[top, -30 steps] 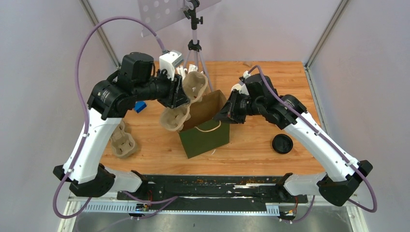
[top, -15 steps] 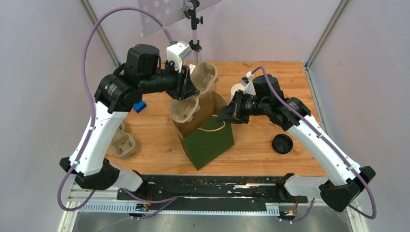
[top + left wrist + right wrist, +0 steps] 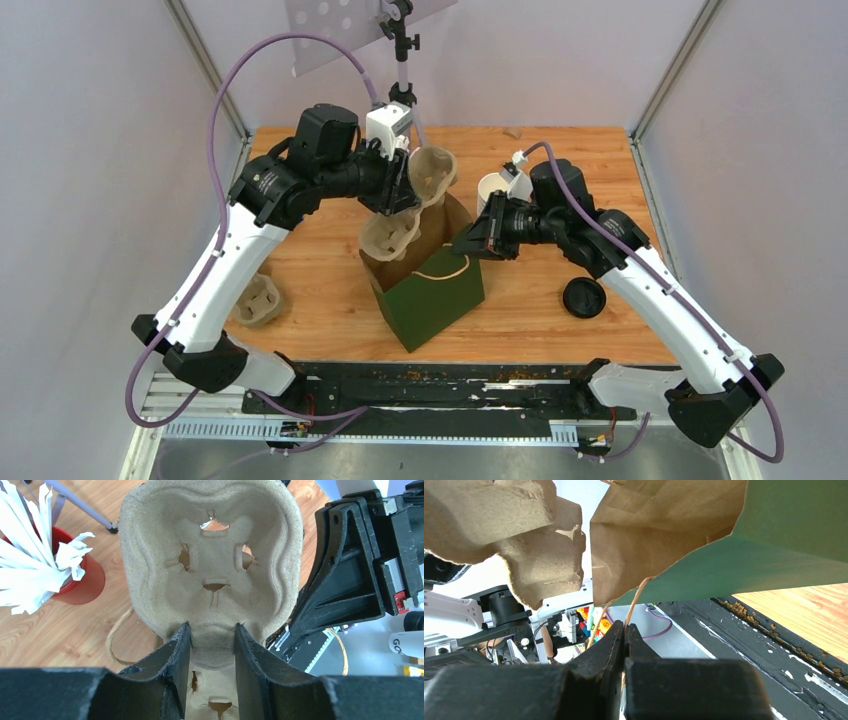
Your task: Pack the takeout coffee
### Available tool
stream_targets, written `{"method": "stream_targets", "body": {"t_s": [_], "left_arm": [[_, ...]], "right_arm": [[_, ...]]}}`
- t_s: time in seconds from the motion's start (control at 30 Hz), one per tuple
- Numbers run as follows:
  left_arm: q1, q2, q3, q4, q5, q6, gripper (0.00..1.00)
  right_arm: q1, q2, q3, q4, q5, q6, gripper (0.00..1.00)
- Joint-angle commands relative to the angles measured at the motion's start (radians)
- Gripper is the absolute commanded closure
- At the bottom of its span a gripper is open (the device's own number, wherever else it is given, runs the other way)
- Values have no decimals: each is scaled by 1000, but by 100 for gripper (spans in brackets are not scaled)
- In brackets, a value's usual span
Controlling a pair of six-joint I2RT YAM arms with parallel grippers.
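With left gripper (image 3: 212, 632) pinching tray (image 3: 210, 555) over bag (image 3: 435, 300) and right gripper (image 3: 624, 630) pinching handle (image 3: 638, 597), tray could snag and topple bag.

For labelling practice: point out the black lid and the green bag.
black lid (image 3: 584, 298): top external view, middle of its top.
green bag (image 3: 435, 300): top external view, its near green side.

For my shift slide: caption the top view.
Left pincer holds pulp cup carrier over the green bag; right pincer pinches its handle.
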Motion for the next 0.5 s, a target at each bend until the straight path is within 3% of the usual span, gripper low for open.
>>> {"method": "stream_targets", "body": {"t_s": [0.0, 0.23, 0.47], "left_arm": [[-4, -20, -6, 49, 3, -43, 69], [-4, -128, -195, 250, 33, -129, 70], [-6, -154, -292, 280, 33, -122, 70]], "right_arm": [[-11, -36, 5, 11, 2, -15, 100], [-12, -62, 6, -5, 26, -25, 100], [-13, -71, -4, -6, 16, -30, 100]]}}
